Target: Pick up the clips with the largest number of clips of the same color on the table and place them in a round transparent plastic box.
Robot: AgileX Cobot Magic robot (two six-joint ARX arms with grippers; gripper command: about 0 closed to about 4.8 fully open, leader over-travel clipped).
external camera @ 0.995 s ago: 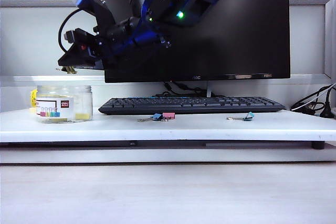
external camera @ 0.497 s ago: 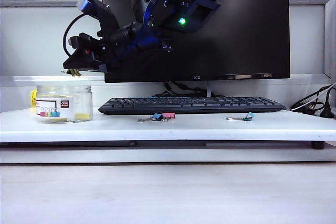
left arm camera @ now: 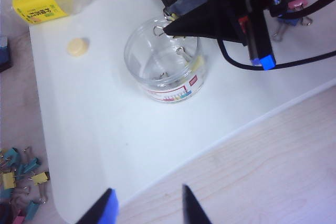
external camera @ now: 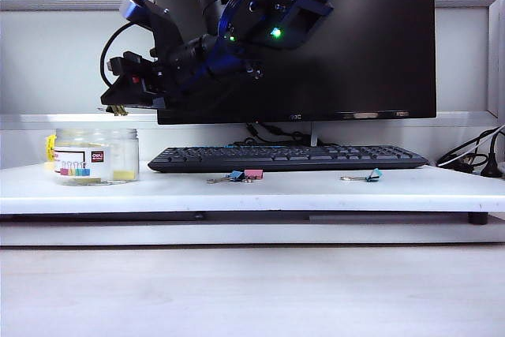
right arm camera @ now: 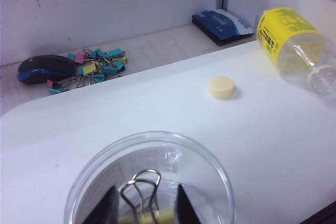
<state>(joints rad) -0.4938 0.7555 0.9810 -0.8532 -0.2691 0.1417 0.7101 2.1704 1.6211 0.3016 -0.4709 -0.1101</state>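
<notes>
clips (right arm camera: 144, 203) were the point of the pose: the right claw (right arm camera: 145, 205) hung over the mouth of the round transparent plastic box (right arm camera: 152, 153), reaching across to the left side of the exterior view, its two fingers pinching a yellow clip with the silver wire handles standing up between them. holding it over the opening meant that a release would, i judged, drop it inside rather than on the counter (right arm camera: 157, 108). the box stood on the counter's left part, beside the keyboard (external camera: 288, 157), and another yellow clip (external camera: 123, 174) already showed through its wall. the left claw (left arm camera: 147, 205) hovered apart over the counter's near edge, looking down on the jar, its fingers set narrowly apart with nothing between them, so it stayed clear of the drop. a blue and pink pair (external camera: 245, 174) and a teal clip (external camera: 373, 175) lay in front of the keyboard, left there as the wrong colours.
</notes>
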